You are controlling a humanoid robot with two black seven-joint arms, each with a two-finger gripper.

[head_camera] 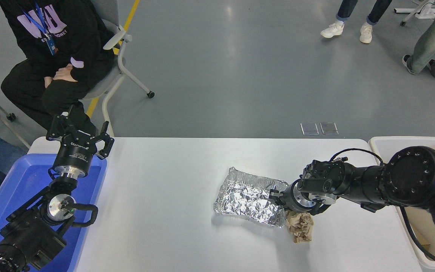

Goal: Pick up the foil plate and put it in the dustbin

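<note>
Right gripper (274,196) sits at the foil plate (246,196)'s right edge; we see its fingers clamped on that rim, arm stretched low from the dustbin (385,145) side. Brown paper ball (299,226) touches the plate's near-right corner. Left gripper (77,133) spread, over blue tub (17,181).

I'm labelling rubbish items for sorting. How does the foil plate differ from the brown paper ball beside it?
The foil plate is shiny silver; the paper ball is dull brown. The plate is a broad, shallow tray with a ribbed rim; the ball is a small crumpled lump. The right gripper is at the plate's right edge, whereas the ball lies free just below it. Both are crinkled and sit on the white table.
</note>
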